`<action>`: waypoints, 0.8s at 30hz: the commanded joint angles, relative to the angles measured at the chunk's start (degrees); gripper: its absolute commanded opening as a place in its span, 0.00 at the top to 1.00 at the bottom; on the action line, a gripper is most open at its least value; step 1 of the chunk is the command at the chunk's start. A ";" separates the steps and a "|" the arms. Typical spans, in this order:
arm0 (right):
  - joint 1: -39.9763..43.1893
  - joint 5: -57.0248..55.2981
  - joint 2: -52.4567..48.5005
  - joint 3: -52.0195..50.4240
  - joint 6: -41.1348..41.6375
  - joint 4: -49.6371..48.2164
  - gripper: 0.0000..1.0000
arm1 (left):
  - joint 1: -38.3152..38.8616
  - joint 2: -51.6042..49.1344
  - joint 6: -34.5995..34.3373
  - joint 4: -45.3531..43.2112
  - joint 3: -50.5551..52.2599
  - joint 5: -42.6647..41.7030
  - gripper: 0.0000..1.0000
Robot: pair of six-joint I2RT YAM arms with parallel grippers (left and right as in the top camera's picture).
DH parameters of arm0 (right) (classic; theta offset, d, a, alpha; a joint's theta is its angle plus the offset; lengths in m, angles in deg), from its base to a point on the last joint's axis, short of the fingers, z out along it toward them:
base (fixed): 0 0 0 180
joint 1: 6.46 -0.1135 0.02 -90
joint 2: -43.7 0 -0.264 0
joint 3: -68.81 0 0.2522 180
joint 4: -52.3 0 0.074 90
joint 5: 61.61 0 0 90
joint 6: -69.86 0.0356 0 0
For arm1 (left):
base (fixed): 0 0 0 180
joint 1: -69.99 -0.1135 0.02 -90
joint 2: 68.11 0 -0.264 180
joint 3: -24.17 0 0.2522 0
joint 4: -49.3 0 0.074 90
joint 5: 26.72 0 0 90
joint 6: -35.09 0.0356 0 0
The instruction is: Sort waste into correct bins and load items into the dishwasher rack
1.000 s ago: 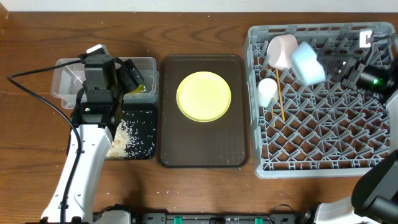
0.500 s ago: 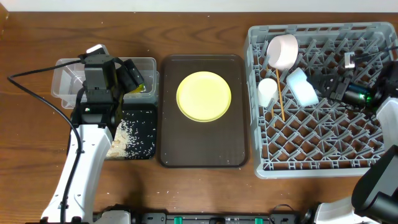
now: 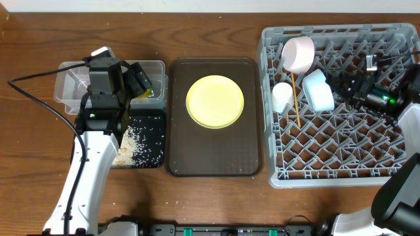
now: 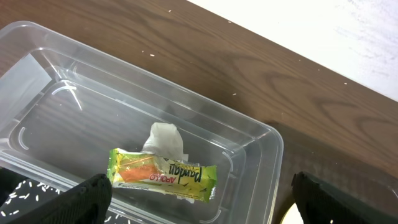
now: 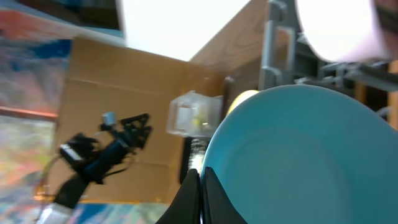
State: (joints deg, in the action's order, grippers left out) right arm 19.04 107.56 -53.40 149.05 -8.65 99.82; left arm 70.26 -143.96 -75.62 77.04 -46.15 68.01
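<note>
Nearly done. The one rack [image 3: 341, 164] lacked only the one plate [image 3: 215, 101], not yet lifted off the brown tray [image 3: 213, 160]. In it were two bowls — a pink bowl [image 3: 298, 54] and a blue bowl [image 3: 318, 90] pinched at the rim by the right gripper [image 5: 200, 180] — one cup [image 3: 282, 96], and chopsticks [image 3: 295, 101] I couldn't count. The tub [image 4: 261, 155] held one tissue [image 4: 165, 140] and one wrapper [image 4: 163, 175] under the left gripper [image 4: 202, 190], spread wide and empty. Rice [image 3: 138, 144] lay in the black tray [image 3: 154, 121].
</note>
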 commanded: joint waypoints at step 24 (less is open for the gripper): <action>1.97 -4.48 0.35 -0.15 35.32 -44.06 0.99 | -0.11 0.24 0.55 0.11 -1.05 0.70 0.05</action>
State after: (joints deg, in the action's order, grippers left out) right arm 20.61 107.74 -53.42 148.37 13.12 61.50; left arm 70.26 -143.96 -75.64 77.04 -46.15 67.99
